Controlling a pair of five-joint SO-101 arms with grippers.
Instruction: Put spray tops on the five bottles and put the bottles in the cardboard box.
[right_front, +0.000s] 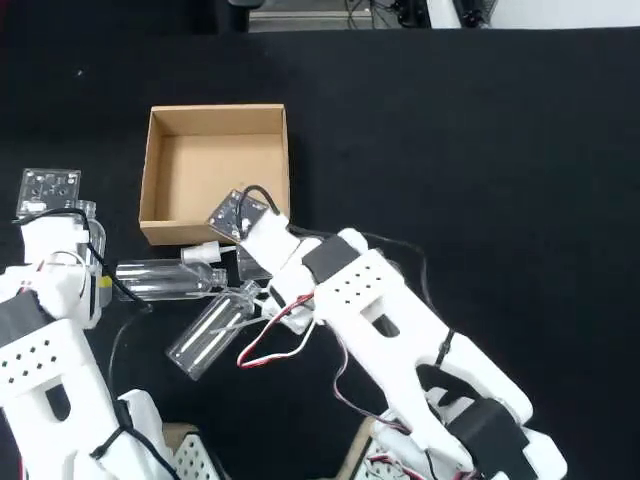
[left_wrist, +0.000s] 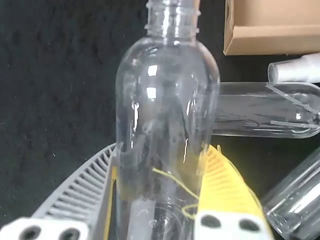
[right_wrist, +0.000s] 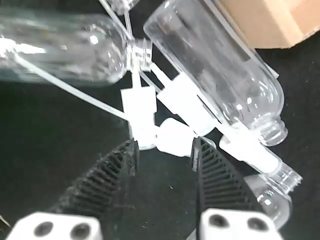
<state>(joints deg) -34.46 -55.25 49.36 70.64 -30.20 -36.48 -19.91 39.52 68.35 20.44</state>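
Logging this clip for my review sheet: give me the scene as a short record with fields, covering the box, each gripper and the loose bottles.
cardboard box: top open, nothing inside
left gripper: jaws shut on a clear bottle, its neck bare of any spray top
right gripper: jaws open, one on either side of loose spray tops on the table
lying bottles: at least two on their sides, just outside the box
progress: no bottle boxed yet
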